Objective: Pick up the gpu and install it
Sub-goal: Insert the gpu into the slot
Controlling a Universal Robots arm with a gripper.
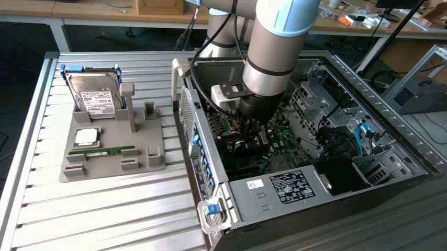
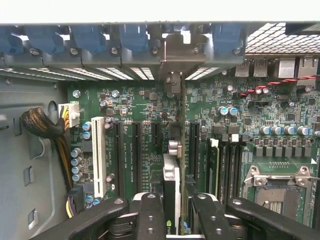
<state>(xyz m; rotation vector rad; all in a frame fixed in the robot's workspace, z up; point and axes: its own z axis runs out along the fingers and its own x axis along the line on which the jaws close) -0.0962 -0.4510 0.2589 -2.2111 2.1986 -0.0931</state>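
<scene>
My gripper (image 1: 252, 135) is lowered into the open computer case (image 1: 209, 172), just above the green motherboard (image 1: 283, 138). In the wrist view the gpu (image 2: 171, 180) shows edge-on as a thin dark card. It runs from between my black fingers (image 2: 150, 216) toward the case's rear wall. Its silver bracket (image 2: 176, 52) stands against the rear slot openings. The card stands over a black expansion slot (image 2: 175, 131) on the motherboard (image 2: 145, 107); how deep it sits cannot be told. The gripper (image 2: 177, 220) is shut on the card's two faces.
A grey holder (image 1: 112, 157) on the slatted table carries a hard drive (image 1: 96, 97), a processor chip (image 1: 87, 137) and a green memory stick (image 1: 104, 151). Inside the case are a white slot (image 2: 98, 157), a cable bundle (image 2: 42, 125), the processor socket (image 2: 277, 187) and the power supply (image 1: 293, 185).
</scene>
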